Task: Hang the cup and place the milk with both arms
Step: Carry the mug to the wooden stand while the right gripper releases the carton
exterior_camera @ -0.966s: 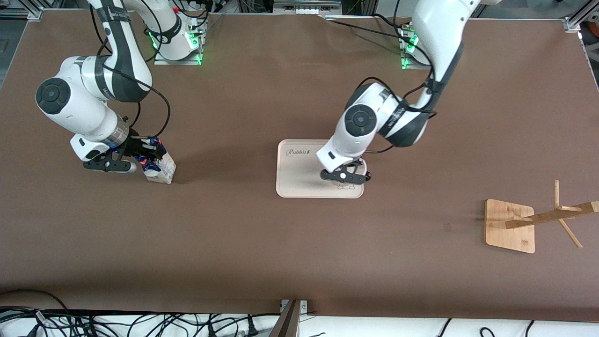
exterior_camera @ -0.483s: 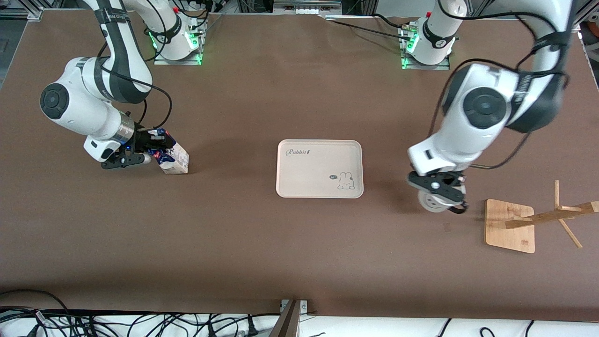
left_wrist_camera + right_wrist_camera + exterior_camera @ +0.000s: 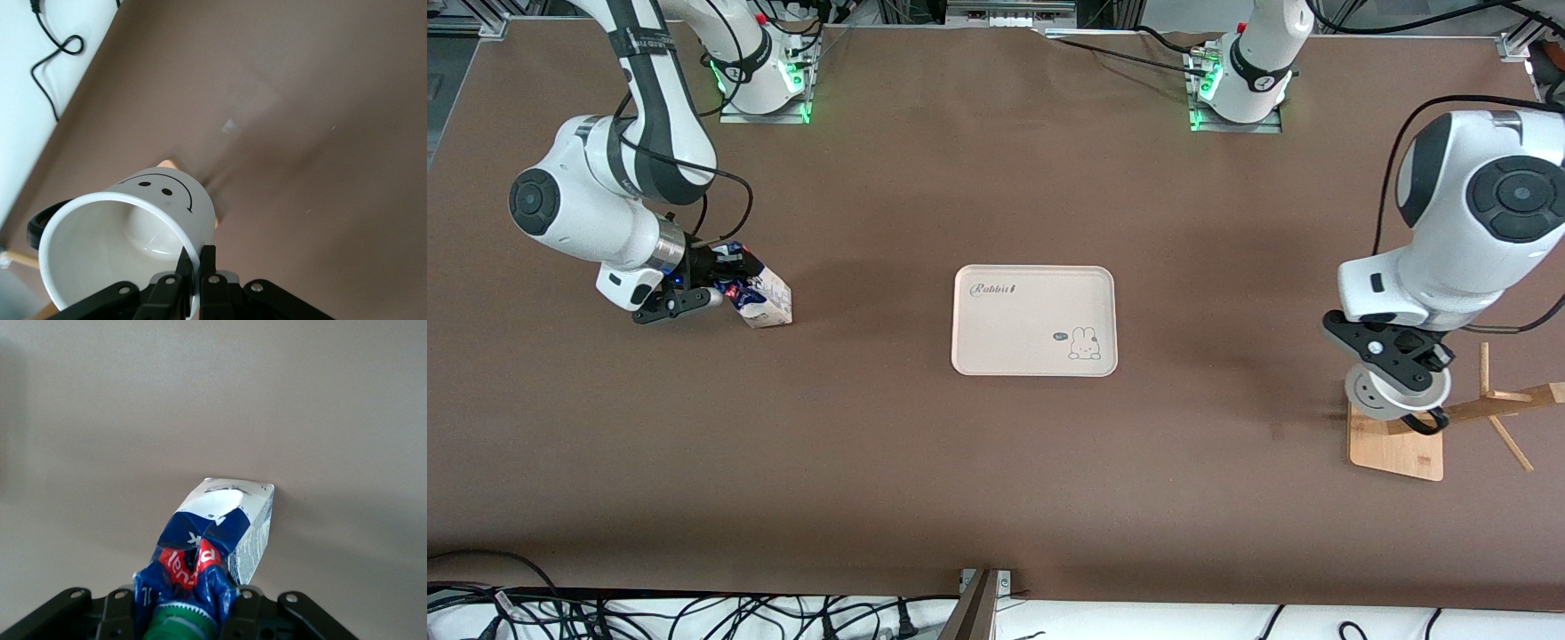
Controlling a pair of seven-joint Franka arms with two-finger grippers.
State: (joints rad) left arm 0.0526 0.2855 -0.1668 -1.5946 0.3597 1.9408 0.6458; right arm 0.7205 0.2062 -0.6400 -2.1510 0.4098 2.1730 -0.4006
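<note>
A: Front view first, biggest things down: on the brown desk (image 3: 996, 462) the pale tray (image 3: 1034, 293) sat in the middle, and the wooden rack (image 3: 1396, 444) stood at about 3 o'clock from it, toward the left arm's end.

B: And the arms?

A: The left end effector (image 3: 1392, 364) hung over the rack's base, clamped on the rim of the cup (image 3: 1383, 396). One jaw was inside the rim, one outside. The cup's mouth faced the front camera and its black handle pointed to about 5 o'clock, toward the rack's stem.

B: So the hang turned on that handle meeting a peg?

A: I'd judge so. Which peg was nearest I couldn't tell; the rack's top ran out of the picture.

B: The milk (image 3: 763, 298)?

A: Gripped at its gabled top by the right end effector (image 3: 711, 284), tilted, off the desk or barely so. The tray lay at 3 o'clock from it, well apart. In the right wrist view the green cap (image 3: 179, 623) was partly cut off.
</note>
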